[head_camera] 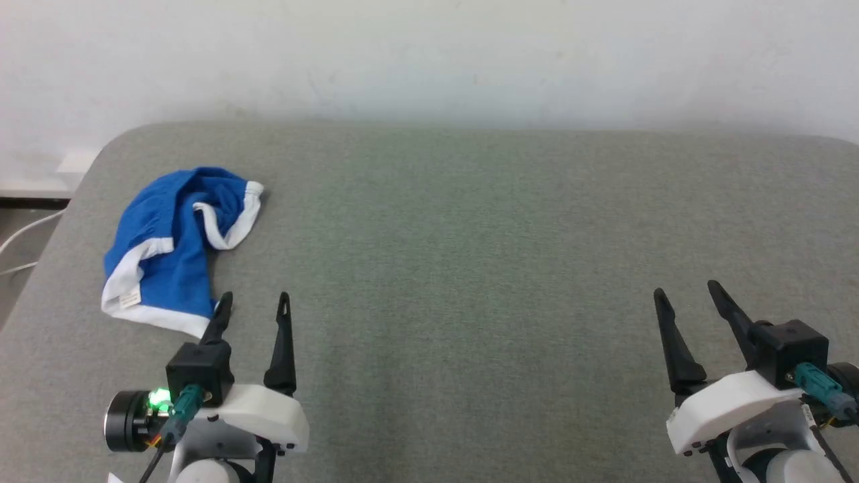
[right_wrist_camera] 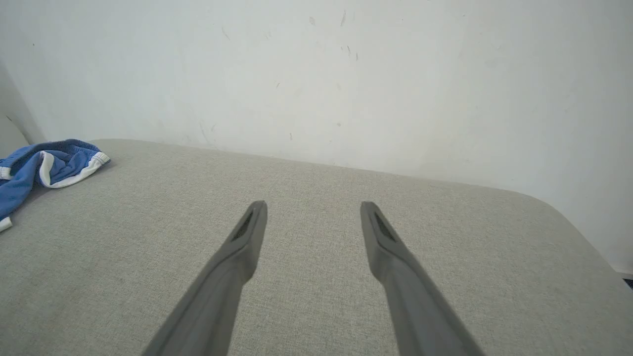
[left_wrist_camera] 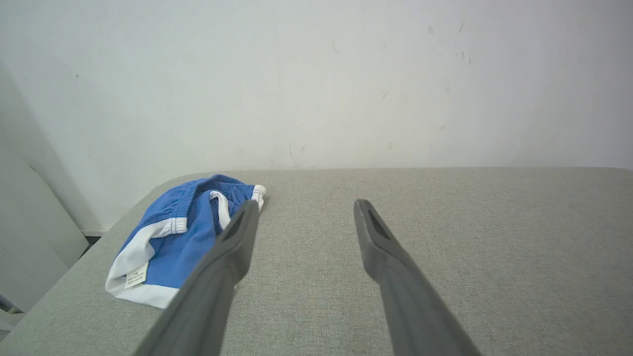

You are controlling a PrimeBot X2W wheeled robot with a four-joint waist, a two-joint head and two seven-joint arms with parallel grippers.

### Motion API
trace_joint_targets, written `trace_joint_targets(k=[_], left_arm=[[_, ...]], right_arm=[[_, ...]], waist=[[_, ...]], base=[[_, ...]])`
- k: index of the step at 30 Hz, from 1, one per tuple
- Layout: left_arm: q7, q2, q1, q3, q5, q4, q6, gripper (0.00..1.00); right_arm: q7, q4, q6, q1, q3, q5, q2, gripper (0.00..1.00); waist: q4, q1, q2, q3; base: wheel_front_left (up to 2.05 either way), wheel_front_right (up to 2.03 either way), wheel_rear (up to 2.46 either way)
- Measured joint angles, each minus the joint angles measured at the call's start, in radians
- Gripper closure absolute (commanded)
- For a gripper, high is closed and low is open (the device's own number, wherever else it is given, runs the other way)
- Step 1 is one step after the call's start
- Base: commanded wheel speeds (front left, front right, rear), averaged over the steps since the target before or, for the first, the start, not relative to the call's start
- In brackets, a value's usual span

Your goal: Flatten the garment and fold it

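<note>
The blue shorts [head_camera: 176, 251] lie crumpled at the far left of the grey fabric-covered table [head_camera: 483, 228], close to its rounded left corner. They are bunched, not flat: the elastic waist is folded over itself toward the white wall [head_camera: 429, 54], and the white band trim curls through the middle and along the near edge. A small white label [head_camera: 129, 300] sits on the trim at the near left corner (its print is too small to read).

The left gripper [head_camera: 256, 296] is at the lower left with its 2 dark fingers spread apart and nothing between them. Its left fingertip appears just beside the near edge of the shorts in the head view; it is held well above the cloth, not touching it. In the left wrist view the shorts [left_wrist_camera: 173, 237] lie left of the gripper [left_wrist_camera: 306, 203], partly behind 1 finger.

The right gripper [head_camera: 686, 288] is at the lower right, well apart from the shorts, fingers likewise spread and empty over bare table. In the right wrist view, the gripper [right_wrist_camera: 312, 203] points toward the wall and the shorts [right_wrist_camera: 29, 170] show at the far left edge.
</note>
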Motion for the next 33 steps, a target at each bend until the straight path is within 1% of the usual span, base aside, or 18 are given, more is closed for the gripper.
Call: trace_joint_targets(k=[21, 33], left_arm=[[-0.064, 0.009, -0.041, -0.004, -0.025, 0.04, 0.01, 0.0], [-0.095, 0.015, -0.06, -0.007, -0.041, 0.056, 0.022, 0.0]], right_arm=[[0.044, -0.056, 0.0, 0.0, 0.014, 0.057, 0.0, 0.0], [0.061, -0.089, 0.0, -0.003, 0.034, 0.057, 0.0, 0.0]], waist=[[0.17, 0.0, 0.0, 0.003], [0.253, 0.0, 0.0, 0.001]], base=[[0.0, 0.0, 0.0], [0.0, 0.0, 0.0]])
